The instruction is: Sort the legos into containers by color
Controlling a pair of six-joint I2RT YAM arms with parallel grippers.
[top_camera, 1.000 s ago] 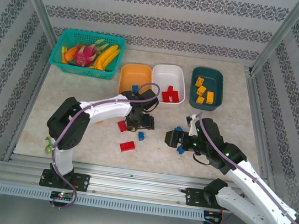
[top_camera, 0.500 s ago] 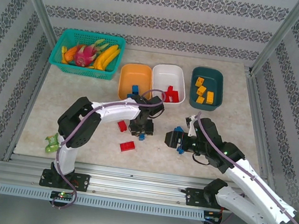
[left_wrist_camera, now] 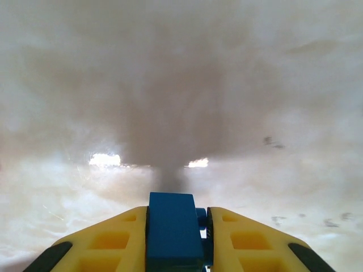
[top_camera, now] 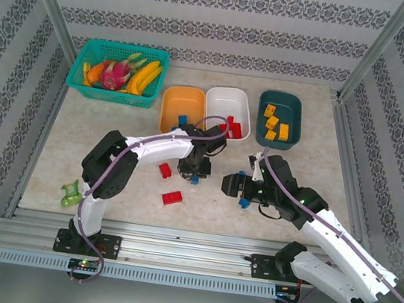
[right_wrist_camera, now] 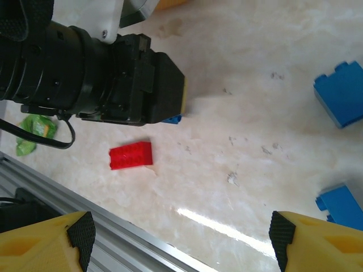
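My left gripper (top_camera: pixel 194 174) is shut on a small blue brick (left_wrist_camera: pixel 173 226) squeezed between its yellow fingers (left_wrist_camera: pixel 249 241), low over the table. That same blue brick (right_wrist_camera: pixel 173 119) peeks out under the left gripper's black body in the right wrist view. My right gripper (right_wrist_camera: pixel 178 238) is open wide with nothing between its fingers; it hovers to the right of the left one (top_camera: pixel 227 184). Red bricks (top_camera: pixel 165 170) (top_camera: pixel 172 198) lie loose on the table. The orange tub (top_camera: pixel 171 102) holds a blue brick, the white tub (top_camera: pixel 221 98) red ones, the teal tub (top_camera: pixel 292 108) yellow ones.
Two more blue bricks (right_wrist_camera: pixel 340 99) (right_wrist_camera: pixel 343 207) lie beneath my right arm. A green toy figure (top_camera: pixel 71 193) sits at the near left. The teal mesh basket (top_camera: pixel 88 52) with fruit stands at the back left. A metal rail (top_camera: pixel 173 247) runs along the near edge.
My left gripper has shifted right and slightly away from me onto the blue brick and shut on it. The right arm has hardly moved.
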